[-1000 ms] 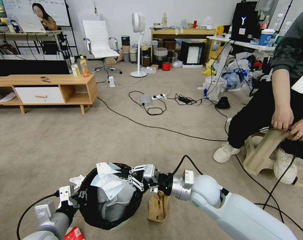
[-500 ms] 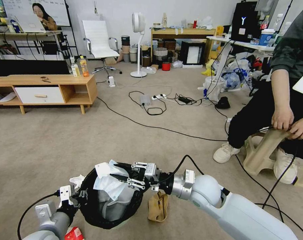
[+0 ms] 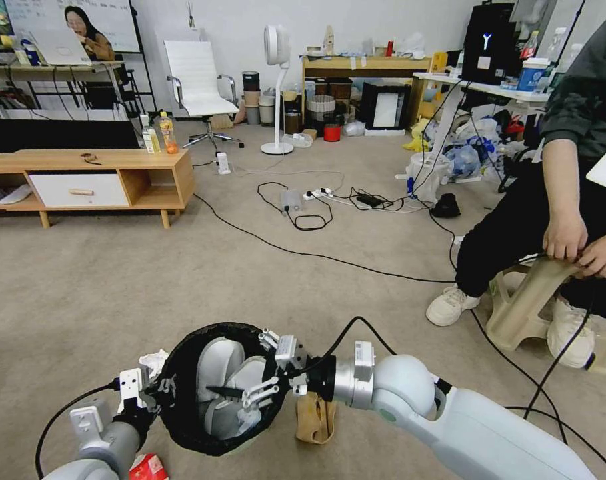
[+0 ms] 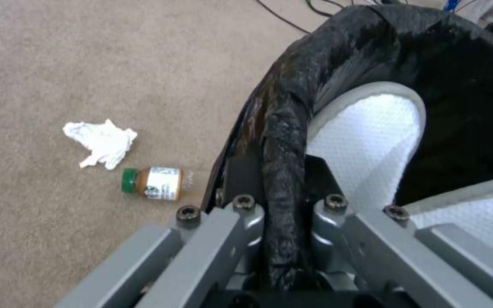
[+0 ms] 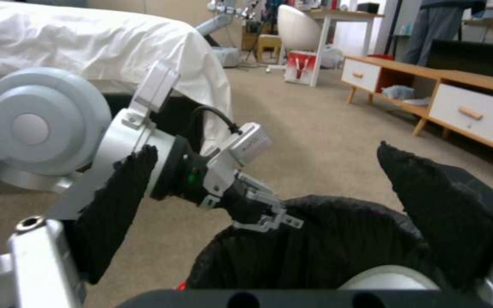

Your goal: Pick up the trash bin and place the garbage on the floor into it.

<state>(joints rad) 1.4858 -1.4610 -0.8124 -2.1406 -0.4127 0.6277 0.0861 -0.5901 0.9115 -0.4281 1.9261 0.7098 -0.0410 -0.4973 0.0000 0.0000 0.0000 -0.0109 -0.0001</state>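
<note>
Left gripper (image 3: 157, 389) clamps bin (image 3: 183, 427) rim; right gripper (image 3: 249, 390), jaws wide, above bin mouth.

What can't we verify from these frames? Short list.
- Bottom of the trash bin: head view, hidden by the right gripper, open over its mouth, and the black liner.
- Red item: head view, cut by the lower edge and covered by the left arm, so its kind is unclear.
- Brown paper bag: head view, top hidden behind the right wrist.
- Left gripper: clamped on the bin rim, fingertips hidden by the liner.
</note>
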